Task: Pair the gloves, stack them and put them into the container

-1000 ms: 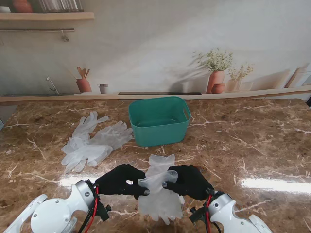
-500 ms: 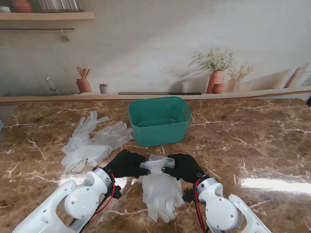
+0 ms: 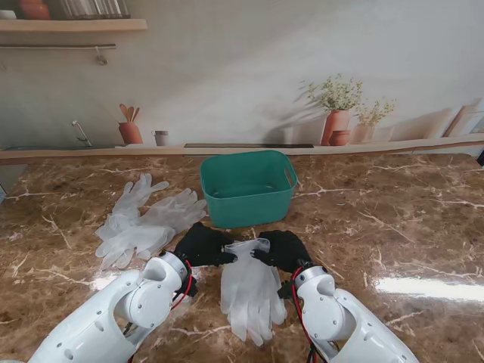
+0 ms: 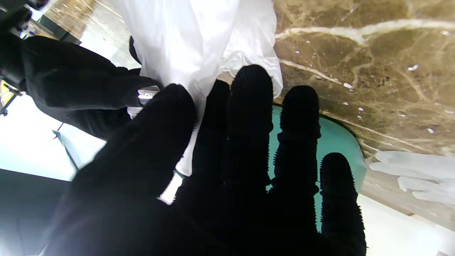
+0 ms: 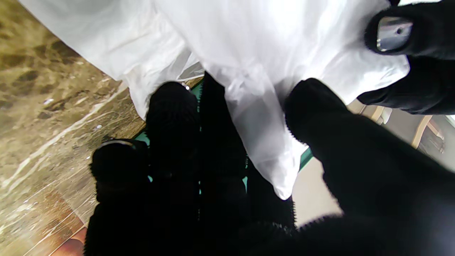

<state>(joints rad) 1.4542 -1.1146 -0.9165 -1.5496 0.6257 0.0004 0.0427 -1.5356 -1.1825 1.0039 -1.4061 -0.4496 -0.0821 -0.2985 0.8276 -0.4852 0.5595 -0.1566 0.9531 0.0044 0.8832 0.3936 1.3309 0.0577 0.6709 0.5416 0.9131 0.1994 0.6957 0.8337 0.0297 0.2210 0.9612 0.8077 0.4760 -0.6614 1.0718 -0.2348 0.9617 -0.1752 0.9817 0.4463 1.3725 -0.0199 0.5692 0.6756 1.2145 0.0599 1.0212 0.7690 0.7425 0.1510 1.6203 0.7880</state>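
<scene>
Your left hand point(image 3: 203, 246) and right hand point(image 3: 281, 249) both grip the cuff end of the stacked pair of gloves point(image 3: 251, 287), one at each corner, just on your side of the green container point(image 3: 248, 187). From the stand view, the pair hangs from that pinched edge toward you, its glove fingers pointing to 6 o'clock and lying on the brown marble desk point(image 3: 393, 219) between your two forearms.

In the left wrist view, the black-covered thumb and fingers point(image 4: 249, 106) close on the white film of the pair point(image 4: 185, 39), with the container's teal rim point(image 4: 334, 135) showing just past the fingertips. In the right wrist view, the right hand's fingers point(image 5: 170, 117) sit under the sheet and the thumb presses from the other side, so the pair point(image 5: 256, 49) is pinched between them. The left hand's fingertip point(image 5: 394, 32) shows at the far corner of the same sheet.

The container stands at 12 o'clock from your hands, upright and open. The cuff does not touch its near wall.

A second heap of loose gloves point(image 3: 147, 219) lies on the desk at about 10 o'clock from your left hand, beside the container's left wall and apart from it. Your hands are not touching that heap.
</scene>
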